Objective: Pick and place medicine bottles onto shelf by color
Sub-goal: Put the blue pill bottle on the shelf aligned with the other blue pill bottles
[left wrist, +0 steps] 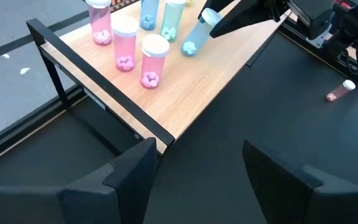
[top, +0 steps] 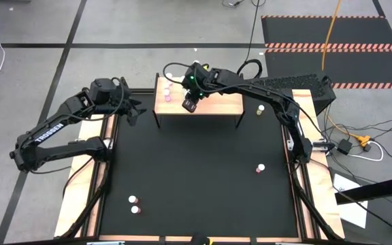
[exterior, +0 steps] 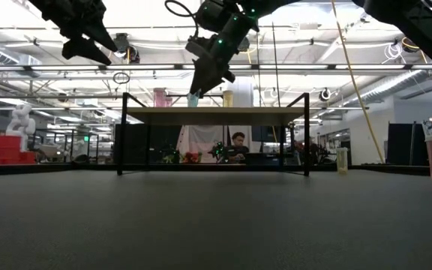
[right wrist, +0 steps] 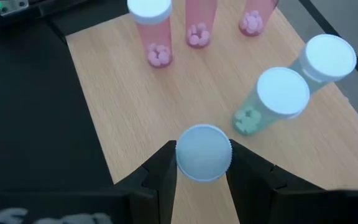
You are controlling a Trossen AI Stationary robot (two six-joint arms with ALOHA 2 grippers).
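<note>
Two pink bottles (top: 134, 204), lower left on tabletop (top: 196, 177). Left claw (top: 136, 109), spread, beside shelf (top: 216, 105), upper centre. Right claw (top: 190, 103) pinching blue bottle (left wrist: 196, 36), tilted over shelf beside standing pink bottles (left wrist: 124, 45). Two bottles standing right.

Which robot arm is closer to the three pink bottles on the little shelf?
The right one. Its pincer is over the shelf just beside the pink bottles, shut on a blue bottle. The left pincer waits open off the shelf's end, over the black table.
</note>
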